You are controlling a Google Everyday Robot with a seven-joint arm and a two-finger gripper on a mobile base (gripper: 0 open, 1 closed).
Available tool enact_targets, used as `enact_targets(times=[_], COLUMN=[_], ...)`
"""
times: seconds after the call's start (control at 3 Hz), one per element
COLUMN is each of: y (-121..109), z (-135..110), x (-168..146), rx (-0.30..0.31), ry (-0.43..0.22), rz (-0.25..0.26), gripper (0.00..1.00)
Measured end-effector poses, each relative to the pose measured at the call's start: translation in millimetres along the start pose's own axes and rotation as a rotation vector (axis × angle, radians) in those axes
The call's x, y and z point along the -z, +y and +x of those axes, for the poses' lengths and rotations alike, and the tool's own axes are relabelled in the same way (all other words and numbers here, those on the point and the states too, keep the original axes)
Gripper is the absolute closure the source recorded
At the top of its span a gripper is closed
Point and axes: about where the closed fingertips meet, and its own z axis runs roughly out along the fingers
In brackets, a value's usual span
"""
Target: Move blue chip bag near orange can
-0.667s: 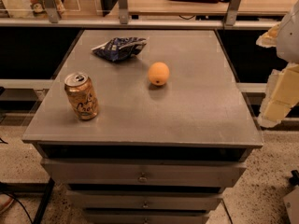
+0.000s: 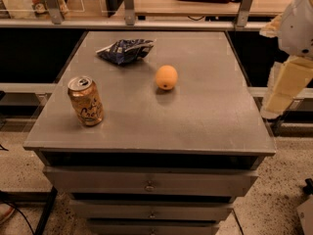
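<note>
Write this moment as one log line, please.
blue chip bag: far left, untouched | orange can: front left, upright | gripper: off the table, right side, far from bag

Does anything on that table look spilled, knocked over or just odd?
Nothing is spilled or tipped. The orange can stands upright at the front left, the blue chip bag lies crumpled near the back edge, and a loose orange fruit sits in the middle, which might roll. The gripper hangs beyond the table's right side, touching nothing.
</note>
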Motion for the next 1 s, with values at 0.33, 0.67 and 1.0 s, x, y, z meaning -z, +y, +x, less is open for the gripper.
enact_targets(times=[0.33,0.67,1.0], y=[-42.4,-82.6,-111.6], z=[-25.3,-62.1,-99.3], x=[-13.2,-29.0,-47.1], rx=[0.09,0.194,0.258], ry=[-0.002,-0.019,-0.063], rz=[0.087,0.159,0.205], gripper=[0.0,0.0,0.0])
